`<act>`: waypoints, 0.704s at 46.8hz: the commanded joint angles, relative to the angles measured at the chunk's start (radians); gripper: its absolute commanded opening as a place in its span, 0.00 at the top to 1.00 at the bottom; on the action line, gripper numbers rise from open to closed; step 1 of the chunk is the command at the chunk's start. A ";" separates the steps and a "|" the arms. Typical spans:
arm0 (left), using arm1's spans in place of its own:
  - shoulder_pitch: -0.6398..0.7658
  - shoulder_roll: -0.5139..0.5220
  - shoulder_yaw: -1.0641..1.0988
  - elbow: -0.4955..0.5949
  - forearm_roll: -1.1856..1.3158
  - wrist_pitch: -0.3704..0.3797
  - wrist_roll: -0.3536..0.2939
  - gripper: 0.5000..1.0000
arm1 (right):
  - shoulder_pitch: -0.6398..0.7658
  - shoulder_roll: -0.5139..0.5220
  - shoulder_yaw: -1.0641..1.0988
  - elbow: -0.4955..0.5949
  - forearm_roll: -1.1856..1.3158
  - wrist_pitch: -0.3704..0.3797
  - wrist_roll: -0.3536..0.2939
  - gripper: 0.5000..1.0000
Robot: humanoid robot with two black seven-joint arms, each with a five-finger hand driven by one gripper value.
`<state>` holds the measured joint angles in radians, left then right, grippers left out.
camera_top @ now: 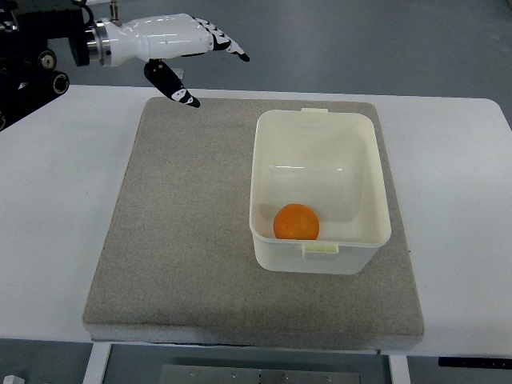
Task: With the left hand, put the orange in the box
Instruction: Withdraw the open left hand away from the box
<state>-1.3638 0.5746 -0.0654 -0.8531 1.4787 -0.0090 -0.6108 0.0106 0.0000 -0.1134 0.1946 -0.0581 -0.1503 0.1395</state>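
Note:
The orange (297, 222) lies inside the white plastic box (376, 160), near its front wall. The box stands on the right half of a grey felt mat (184, 232). My left hand (210, 64) is white with black fingertips. It hovers above the mat's back left corner, well away from the box. Its fingers are spread and relaxed and hold nothing. The thumb points down toward the mat. My right hand is out of view.
The mat lies on a white table (56, 208). The table's front edge runs along the bottom of the picture, with a metal frame (240, 372) below it. Black arm hardware (28, 64) fills the top left corner.

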 commanded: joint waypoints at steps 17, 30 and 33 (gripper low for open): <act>0.084 -0.018 -0.010 0.180 -0.057 0.058 0.000 0.17 | 0.000 0.000 0.000 0.000 0.000 0.000 0.000 0.14; 0.124 -0.097 -0.016 0.305 -0.210 0.066 0.000 0.14 | 0.000 0.000 0.000 0.000 0.000 0.000 0.000 0.14; 0.134 -0.116 -0.014 0.338 -0.294 0.092 0.000 0.09 | 0.000 0.000 0.000 0.000 0.000 0.000 0.000 0.14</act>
<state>-1.2396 0.4775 -0.0804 -0.5480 1.2657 0.0585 -0.6108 0.0108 0.0000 -0.1135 0.1949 -0.0582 -0.1503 0.1395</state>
